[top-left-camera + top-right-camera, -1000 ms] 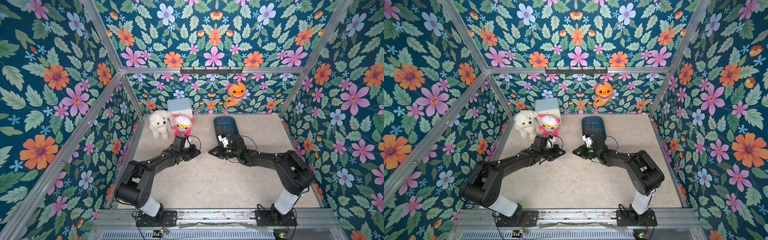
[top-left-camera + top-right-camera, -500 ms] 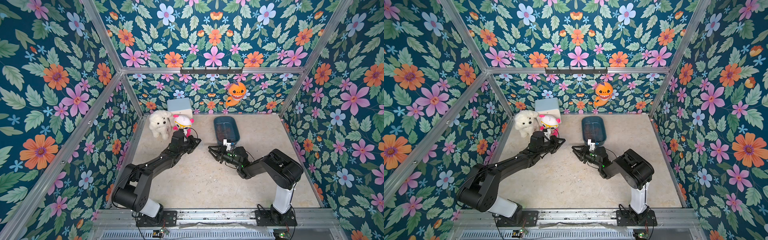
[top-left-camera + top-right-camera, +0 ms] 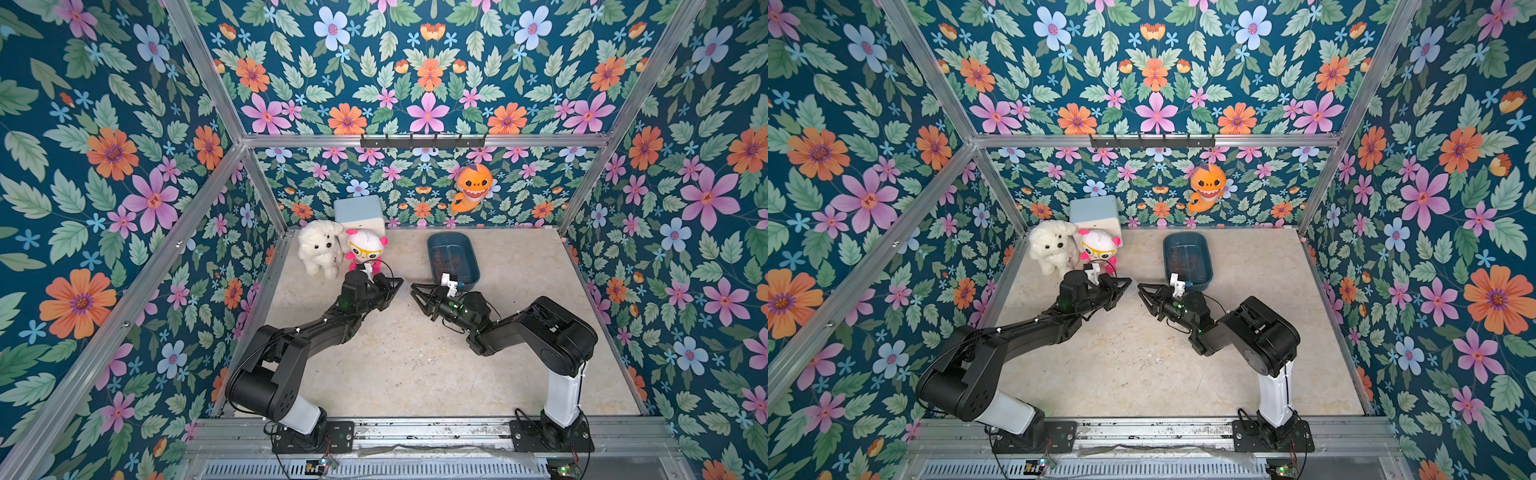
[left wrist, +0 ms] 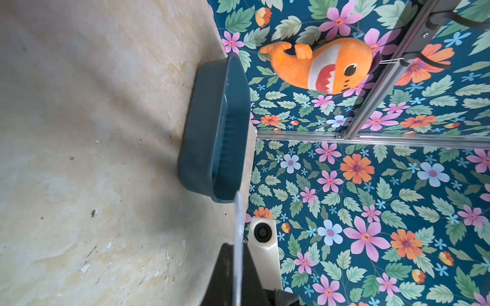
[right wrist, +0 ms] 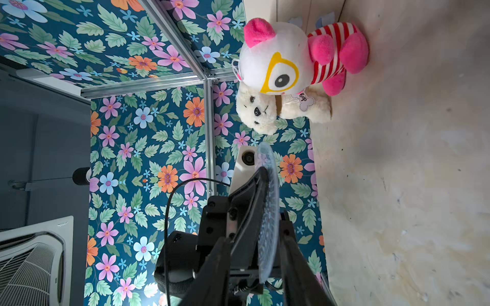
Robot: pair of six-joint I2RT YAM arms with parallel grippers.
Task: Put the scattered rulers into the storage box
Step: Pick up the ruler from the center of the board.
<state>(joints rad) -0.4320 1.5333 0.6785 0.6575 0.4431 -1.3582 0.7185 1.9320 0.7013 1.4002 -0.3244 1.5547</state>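
Mid-table, tips facing each other: left gripper (image 3: 395, 285) is clamped on the clear protractor (image 5: 268, 212), which shows nearly edge-on in both wrist views, its arc poking out past the fingertips. Right gripper (image 3: 420, 298) has its jaws apart, one finger (image 5: 294, 254) either side of the protractor. Can't tell if a pad touches it.

The storage box (image 3: 446, 240) sits just behind the right gripper, its near end by that wrist's camera and its far end close to the back wall. Brownish rulers (image 3: 451, 262) lie inside, too blurred to count.

The back corner on the left arm's side holds a white plush dog (image 3: 318, 249), a pink-and-white plush (image 3: 365, 249) and a pale blue box (image 3: 359, 210). An orange plush (image 3: 471, 187) hangs on the back wall.
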